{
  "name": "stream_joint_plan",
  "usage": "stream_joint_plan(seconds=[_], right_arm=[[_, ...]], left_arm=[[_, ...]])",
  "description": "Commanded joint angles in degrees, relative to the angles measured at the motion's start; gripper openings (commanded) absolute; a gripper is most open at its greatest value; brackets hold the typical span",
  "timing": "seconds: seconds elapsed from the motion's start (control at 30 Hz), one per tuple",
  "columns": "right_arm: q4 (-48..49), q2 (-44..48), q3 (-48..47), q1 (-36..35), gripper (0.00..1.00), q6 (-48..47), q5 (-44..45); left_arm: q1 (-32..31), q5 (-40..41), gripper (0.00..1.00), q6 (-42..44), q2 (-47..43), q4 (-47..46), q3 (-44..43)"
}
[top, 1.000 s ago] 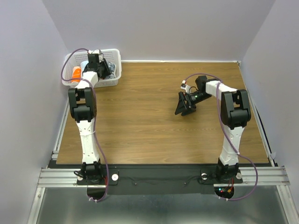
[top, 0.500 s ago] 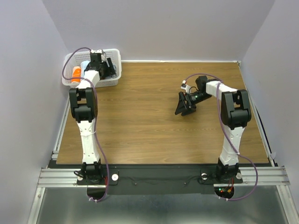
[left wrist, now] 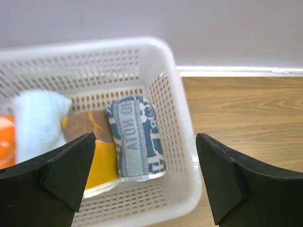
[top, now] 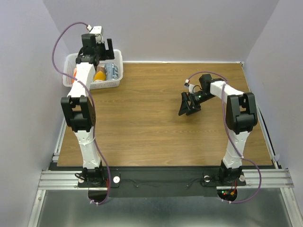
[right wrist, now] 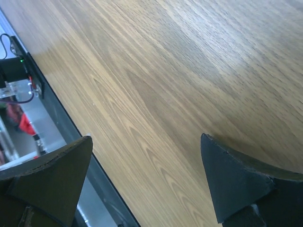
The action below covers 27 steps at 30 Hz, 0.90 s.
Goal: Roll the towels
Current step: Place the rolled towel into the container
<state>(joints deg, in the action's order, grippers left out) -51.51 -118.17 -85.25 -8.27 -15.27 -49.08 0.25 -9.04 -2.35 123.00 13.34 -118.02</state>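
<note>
Up in the upper left of the overhead view, the left end effector (top: pixel 99 49) hangs over the white basket (left wrist: pixel 85 47), its 2 fingers spread wide and nothing between them. Look down through the left wrist view: the navy towel (left wrist: pixel 137 137) lies rolled inside the basket, tight against the wall on the right of the frame, touching a yellow-brown roll (left wrist: pixel 94 142). Beside that come a pale blue roll (left wrist: pixel 38 118) and an orange one (left wrist: pixel 5 142) at the frame's left edge. That makes 4 rolls side by side.

Over at centre right, the right end effector (top: pixel 188 105) hovers just above the bare table (top: pixel 142 123), fingers equally wide, holding nothing.

My read: the drop-off is done and the step in hand is getting clear of the basket. Doing it well means rising straight up, fingers kept apart, so no tip catches the roll's loose outer edge or the mesh wall. Only once above the rim should the arm swing back toward the table. A sideways drag below the rim could unroll the towel or tip the light basket.
</note>
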Motion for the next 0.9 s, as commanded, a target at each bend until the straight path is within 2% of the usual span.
stream_joint_plan(seconds=[0.0,0.03,0.17,0.3,0.4,0.57,0.77,0.87], right_arm=[[0.97,6.10,-0.09,0.27,1.00,-0.55,1.62],[1.14,7.59,-0.18,0.62,1.00,-0.38,1.79],[1.67,11.99,-1.05,1.68,1.00,0.85,2.76],[4.39,17.87,1.56,3.35,1.00,3.39,5.04],[7.99,24.11,5.00,4.14,1.00,6.21,8.29],[14.31,34.74,17.89,4.14,1.00,9.64,14.44],[17.14,45.04,30.39,4.14,1.00,8.41,19.54],[17.32,47.24,31.29,4.05,1.00,8.50,21.65]], left_arm=[[-3.49,-2.83,0.99,10.59,-11.36,-0.34,-0.91],[-4.20,-2.39,0.99,14.53,-12.86,0.53,-0.12],[-9.03,2.44,0.99,21.06,-22.68,1.95,6.29],[-13.78,4.55,0.99,25.10,-31.66,1.86,20.67],[-16.68,3.59,0.99,24.59,-38.08,1.51,31.68],[-17.74,-1.32,0.99,21.51,-46.34,-0.86,48.19],[-17.83,-2.74,0.99,21.42,-53.46,-5.69,60.78],[-17.83,-1.17,0.99,20.46,-55.40,-7.63,62.73]])
